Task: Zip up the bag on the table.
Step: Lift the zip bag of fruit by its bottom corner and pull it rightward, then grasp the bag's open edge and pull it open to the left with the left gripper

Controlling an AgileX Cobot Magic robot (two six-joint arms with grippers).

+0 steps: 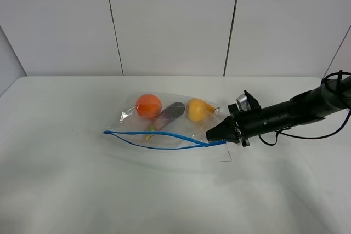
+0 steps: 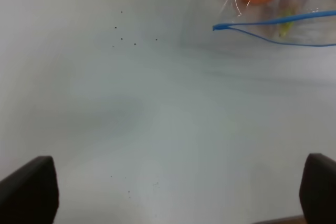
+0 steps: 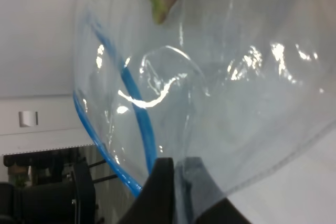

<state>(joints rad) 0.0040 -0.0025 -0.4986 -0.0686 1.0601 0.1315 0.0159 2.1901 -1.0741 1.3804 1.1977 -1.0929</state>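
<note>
Clear bag [image 1: 176, 130], blue zipper strip [image 1: 214, 144]

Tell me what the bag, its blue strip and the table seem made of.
The bag looks like thin clear plastic film, glossy: it crinkles and glints. Its blue zipper strip seems a firmer plastic, holding smooth curves. The table is matte white and looks hard; its material is not clear.
</note>
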